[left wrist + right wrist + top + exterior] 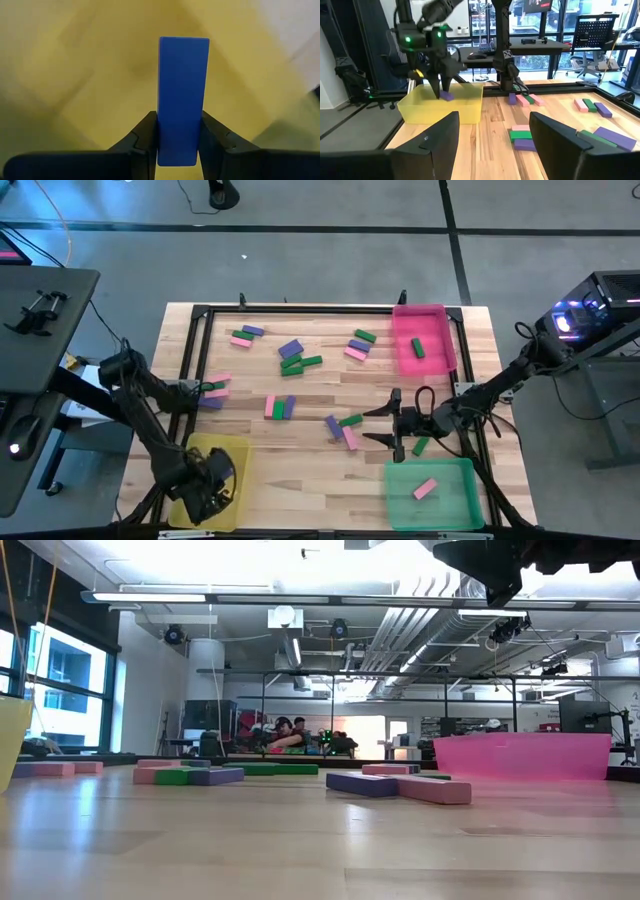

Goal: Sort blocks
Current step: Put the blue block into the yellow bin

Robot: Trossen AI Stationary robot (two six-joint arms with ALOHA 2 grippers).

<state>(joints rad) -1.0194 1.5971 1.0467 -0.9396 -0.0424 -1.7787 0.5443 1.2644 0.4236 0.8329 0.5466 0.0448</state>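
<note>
Left gripper (pixel 177 142): clenched on purple block (pixel 183 97), held over yellow tray (pixel 240 452).
Right gripper (pixel 392 423): partly open, empty, beside green tray (pixel 470 505).
Purple block: flat bar, roughly level.

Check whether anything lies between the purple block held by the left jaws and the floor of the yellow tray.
Nothing visible does. The left gripper holds the purple block over the yellow tray, whose floor below looks bare.

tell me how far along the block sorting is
Early. A green block lies in the pink tray and a pink block in the green tray. The left gripper holds a purple block over the yellow tray; the right gripper is open. Most blocks remain on the table.
</note>
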